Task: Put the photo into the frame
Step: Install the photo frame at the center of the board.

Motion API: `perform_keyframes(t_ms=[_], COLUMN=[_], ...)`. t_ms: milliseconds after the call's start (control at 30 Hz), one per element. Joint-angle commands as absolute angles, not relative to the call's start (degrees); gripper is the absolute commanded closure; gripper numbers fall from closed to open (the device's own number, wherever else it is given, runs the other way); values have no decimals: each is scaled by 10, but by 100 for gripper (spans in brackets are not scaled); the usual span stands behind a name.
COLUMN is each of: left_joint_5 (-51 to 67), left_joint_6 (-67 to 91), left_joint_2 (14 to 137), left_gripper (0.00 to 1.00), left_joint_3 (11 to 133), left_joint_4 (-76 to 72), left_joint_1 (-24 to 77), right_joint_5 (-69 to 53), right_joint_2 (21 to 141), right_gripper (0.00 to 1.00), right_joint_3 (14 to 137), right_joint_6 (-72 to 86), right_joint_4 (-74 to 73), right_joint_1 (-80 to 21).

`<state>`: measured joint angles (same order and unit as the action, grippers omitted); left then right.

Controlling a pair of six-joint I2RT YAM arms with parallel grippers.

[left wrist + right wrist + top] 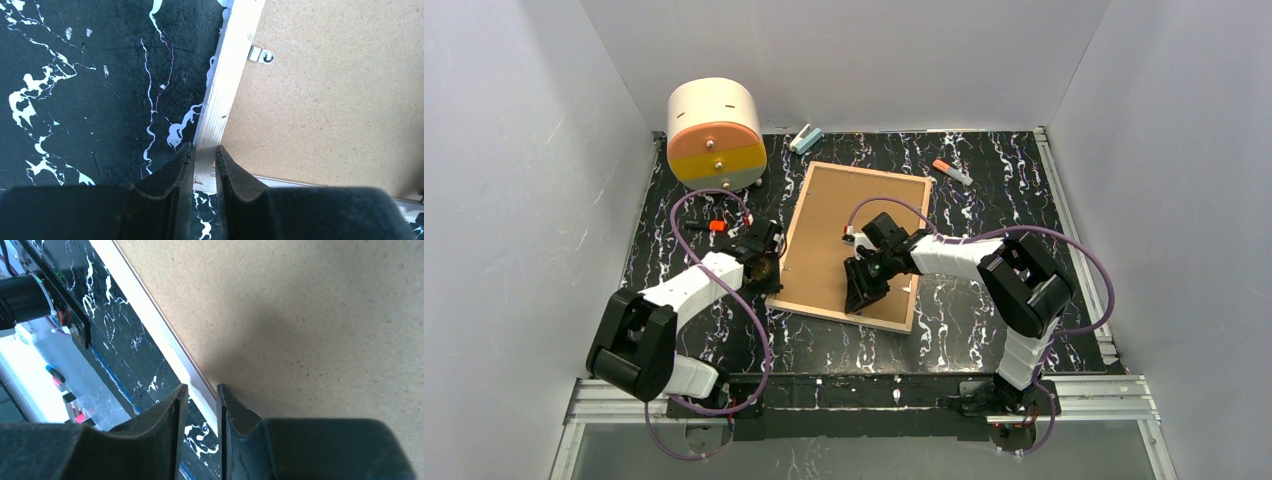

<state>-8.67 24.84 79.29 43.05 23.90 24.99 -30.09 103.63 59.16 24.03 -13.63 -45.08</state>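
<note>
The light-wood rectangular picture frame (854, 215) lies back-up on the black marbled table (984, 320), under the right pincer, with the left pincer (772, 268) at its near left corner; the cream cylindrical drum (714, 125) stands behind the left pincer.

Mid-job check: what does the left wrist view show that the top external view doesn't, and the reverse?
Only the left wrist: a small metal clip where the backing board meets the frame rim, and the left gripper with its tips either side of that rim near a corner. Only the top external: the right gripper by the frame's near edge, a cream and orange drum, a marker. Both: the frame lying back-up on the black marbled table.
</note>
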Motion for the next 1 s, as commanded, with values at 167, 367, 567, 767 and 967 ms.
perform_keyframes(t_ms=[167,367,567,767,967], left_joint_5=[-96,-97,-99,-100,-99], left_joint_6=[246,247,248,247,246], left_joint_2=[816,817,819,824,833], left_gripper=[88,88,88,87,87], left_joint_3=[434,436,436,437,437], left_joint_4=[241,245,247,246,241], left_joint_1=[252,252,251,251,251], right_joint_5=[-312,-309,-296,-261,-278], right_joint_2=[1037,1053,1053,1051,1046], right_gripper=[64,63,64,64,62], right_joint_3=[575,575,586,598,602], right_joint_6=[188,161,154,155,150], right_joint_4=[-229,-247,-264,-282,-292], right_joint_1=[-454,-454,-454,-454,-454])
